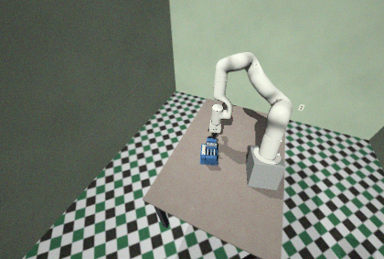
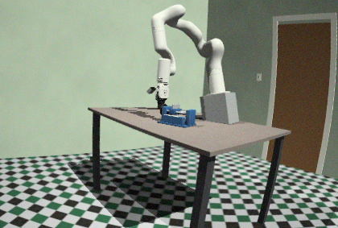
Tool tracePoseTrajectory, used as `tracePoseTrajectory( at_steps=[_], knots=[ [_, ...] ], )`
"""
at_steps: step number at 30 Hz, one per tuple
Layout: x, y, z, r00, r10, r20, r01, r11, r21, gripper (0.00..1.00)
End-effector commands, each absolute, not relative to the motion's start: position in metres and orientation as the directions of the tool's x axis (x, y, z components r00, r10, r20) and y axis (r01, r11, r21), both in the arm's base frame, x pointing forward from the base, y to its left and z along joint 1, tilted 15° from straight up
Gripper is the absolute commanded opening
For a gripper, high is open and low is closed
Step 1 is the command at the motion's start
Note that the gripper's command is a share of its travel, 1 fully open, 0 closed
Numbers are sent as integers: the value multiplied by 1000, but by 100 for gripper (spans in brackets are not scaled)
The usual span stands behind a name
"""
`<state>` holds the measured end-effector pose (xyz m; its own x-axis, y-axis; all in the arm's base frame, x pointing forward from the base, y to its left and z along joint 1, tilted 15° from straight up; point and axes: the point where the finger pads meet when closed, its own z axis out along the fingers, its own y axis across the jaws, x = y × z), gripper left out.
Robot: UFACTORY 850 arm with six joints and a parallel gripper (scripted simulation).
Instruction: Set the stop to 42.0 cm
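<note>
A: Where is the tool [image 2: 162,105] now?

B: Pointing straight down at the far end of the blue fixture [image 2: 177,118], the end turned away from the grey pedestal's [image 2: 225,110] side of the counter [image 2: 225,136]. From the top view it sits right over that end [image 1: 213,135].

A: Is it gripping something?

B: Yes, its fingers are closed on something, and by its place that is the handwheel [image 2: 164,110] at the fixture's end. The wheel itself is too small and dark to make out clearly in either view.

A: And the fixture?

B: It lies on the counter, roughly mid-width, near the pedestal but not touching it. In the top view [image 1: 209,152] it shows as a blue block with pale bars running along its length. The stop cannot be singled out at this size, so its position along the bars is not readable.

A: How does the arm [image 2: 166,19] stand?

B: It rises from the pedestal, arches high over the counter and drops with the wrist vertical above the fixture.

A: Anything else around?

B: A brown door [image 2: 299,90] on the right in the exterior view, and a checkered floor [image 2: 48,195] under the counter
</note>
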<state>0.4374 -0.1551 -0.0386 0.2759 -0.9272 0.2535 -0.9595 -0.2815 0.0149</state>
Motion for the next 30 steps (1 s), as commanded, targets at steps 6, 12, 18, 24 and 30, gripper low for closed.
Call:
tracePoseTrajectory(
  at_steps=[6, 12, 18, 24, 30],
  knots=[
    [445, -151, -32, 276, -927, 253, -959, -281, 16, 6],
    [452, -148, -29, 276, -927, 253, -959, -281, 16, 6],
    [461, -146, -29, 276, -927, 253, -959, -281, 16, 6],
    [469, -144, -31, 276, -927, 253, -959, -281, 16, 6],
    [483, -144, -47, 276, -927, 253, -959, -281, 16, 6]
  ],
)
